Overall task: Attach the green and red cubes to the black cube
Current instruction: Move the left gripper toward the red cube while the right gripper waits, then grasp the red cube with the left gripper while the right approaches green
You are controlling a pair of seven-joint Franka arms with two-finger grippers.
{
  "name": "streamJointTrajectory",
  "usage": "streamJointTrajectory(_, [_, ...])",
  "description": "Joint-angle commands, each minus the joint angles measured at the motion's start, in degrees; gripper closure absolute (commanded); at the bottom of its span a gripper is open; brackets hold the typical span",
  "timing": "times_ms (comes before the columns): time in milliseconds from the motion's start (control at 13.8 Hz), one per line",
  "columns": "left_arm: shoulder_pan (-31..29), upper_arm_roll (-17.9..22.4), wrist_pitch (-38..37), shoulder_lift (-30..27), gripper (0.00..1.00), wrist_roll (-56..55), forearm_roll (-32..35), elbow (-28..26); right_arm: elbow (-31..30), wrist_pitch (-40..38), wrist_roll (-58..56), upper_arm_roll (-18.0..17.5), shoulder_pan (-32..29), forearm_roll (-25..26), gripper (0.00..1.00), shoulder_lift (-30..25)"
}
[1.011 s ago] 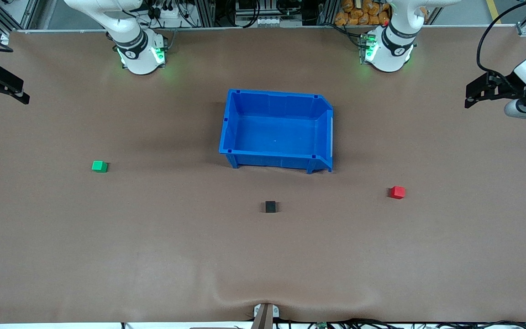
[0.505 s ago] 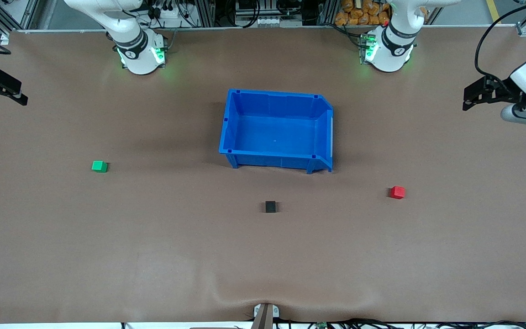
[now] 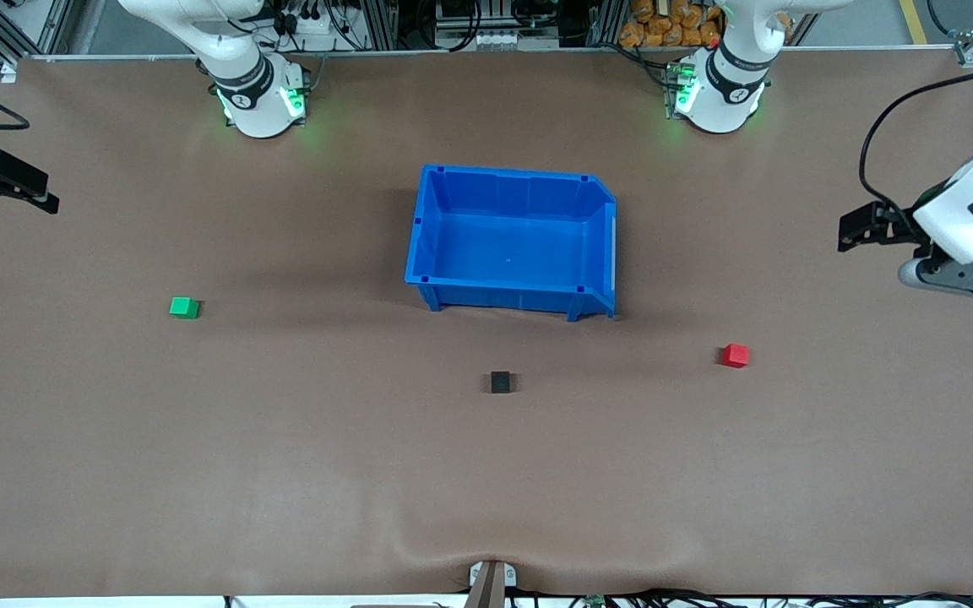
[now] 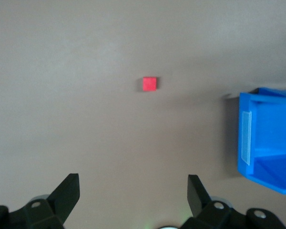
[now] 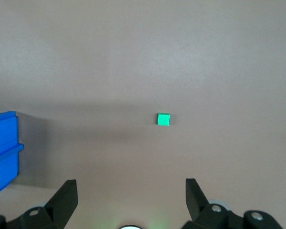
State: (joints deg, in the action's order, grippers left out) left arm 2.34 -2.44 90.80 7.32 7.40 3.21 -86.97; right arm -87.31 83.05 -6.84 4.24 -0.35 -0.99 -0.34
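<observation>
The black cube (image 3: 500,382) lies on the brown table, nearer to the front camera than the blue bin. Toward the right arm's end sits the green cube (image 3: 184,307) (image 5: 163,119), and toward the left arm's end the red cube (image 3: 736,355) (image 4: 149,84). All three are well apart. My left gripper (image 3: 848,232) (image 4: 132,180) hangs open over the table's left-arm end, off to the side of the red cube, nothing between its fingers. My right gripper (image 3: 13,203) (image 5: 131,183) hangs open and empty over the table's right-arm end, away from the green cube.
A blue open bin (image 3: 592,245) (image 4: 267,138) (image 5: 2,148) stands empty at the table's middle, between the two arm bases and the black cube. A bracket (image 3: 491,578) sits at the table's front edge.
My left gripper has swung over the table toward the red cube. My right gripper has shifted slightly toward the green cube. The cubes and bin have not moved.
</observation>
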Motion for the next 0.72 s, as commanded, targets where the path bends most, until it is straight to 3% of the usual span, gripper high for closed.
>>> streamJointTrajectory(0, [0.21,-0.19,0.78,3.21,0.0,0.25,0.13,1.28,1.62,-0.61,-0.19,-0.02,-0.36,0.64,0.0,1.74])
streamJointTrajectory(289, [-0.06,-0.19,1.13,8.58,0.0,-0.36,-0.66,1.45,1.71,-0.78,-0.02,-0.11,-0.97,-0.06,0.0,3.67])
streamJointTrajectory(433, [-0.23,-0.11,6.19,15.49,0.0,-0.11,-0.05,2.51,1.8,-0.7,-0.37,-0.11,-0.89,-0.41,0.0,4.99])
streamJointTrajectory(650, [-0.32,-0.19,8.59,19.82,0.0,-0.37,-0.39,1.9,1.36,-0.43,-0.11,-0.11,-0.89,-0.59,0.0,7.0])
